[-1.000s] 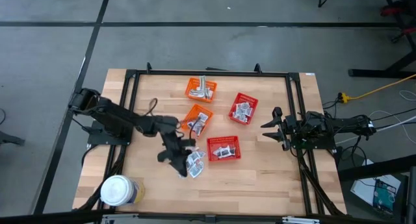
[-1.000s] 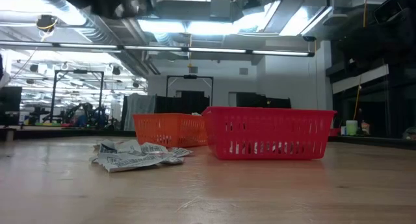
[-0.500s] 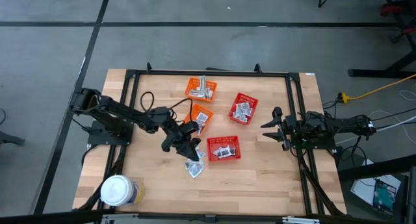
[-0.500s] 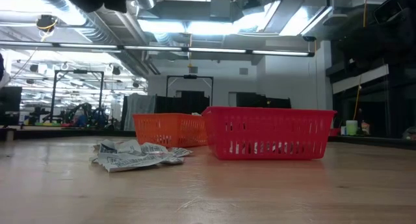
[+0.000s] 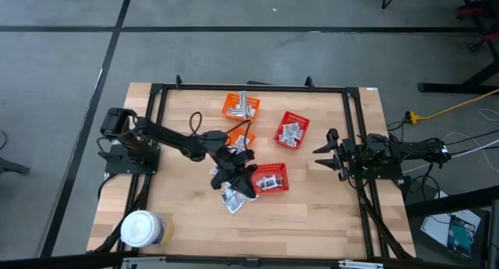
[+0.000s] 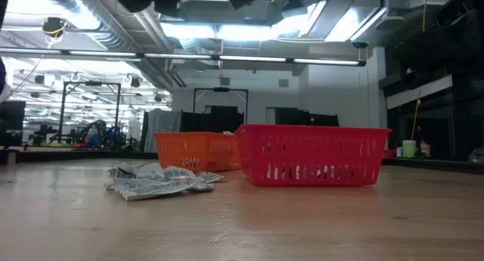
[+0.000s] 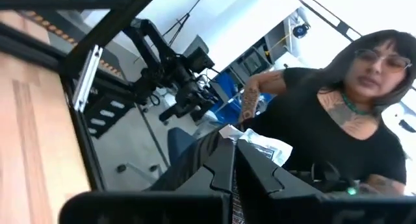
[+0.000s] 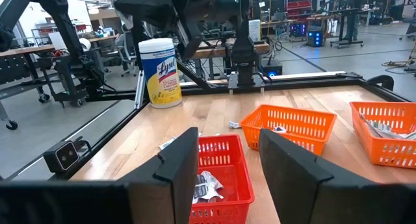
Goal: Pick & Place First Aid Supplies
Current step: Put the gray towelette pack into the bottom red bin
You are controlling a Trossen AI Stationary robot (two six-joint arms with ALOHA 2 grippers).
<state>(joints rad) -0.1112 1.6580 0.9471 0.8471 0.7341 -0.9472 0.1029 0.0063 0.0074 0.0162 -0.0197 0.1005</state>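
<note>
Several silvery-white first aid sachets lie in a loose pile point(image 5: 232, 199) on the wood, also seen in the low view as a pile point(image 6: 159, 181). My left gripper point(image 5: 245, 180) hovers at the left rim of the near red basket point(image 5: 269, 178), above and just right of the pile, shut on one sachet point(image 7: 263, 143). My right gripper point(image 5: 323, 152) waits open at the table's right side, its fingers point(image 8: 175, 165) apart with nothing between them. My left gripper pinches one silvery sachet by its near edge point(image 7: 242, 146) between the two fingers. The fingers lie about level and point toward the table's front edge, slanting right. The rest of the sachet sticks out past the fingertips, lifted clear of the table.
Two orange baskets point(image 5: 241, 105) point(image 5: 238, 142) and a second red basket point(image 5: 291, 130) hold sachets at the table's middle and back. A white-lidded round jar point(image 5: 143, 230) stands near the front left corner. A person point(image 7: 338, 120) is beyond the table. Black frame rails point(image 5: 156, 129) run along the table's sides.
My left gripper has risen from the pile and gone toward the table's right edge, up to the near red basket's left rim, rolling and tipping up toward level as it went. It stays shut. The pile lies where it was.
</note>
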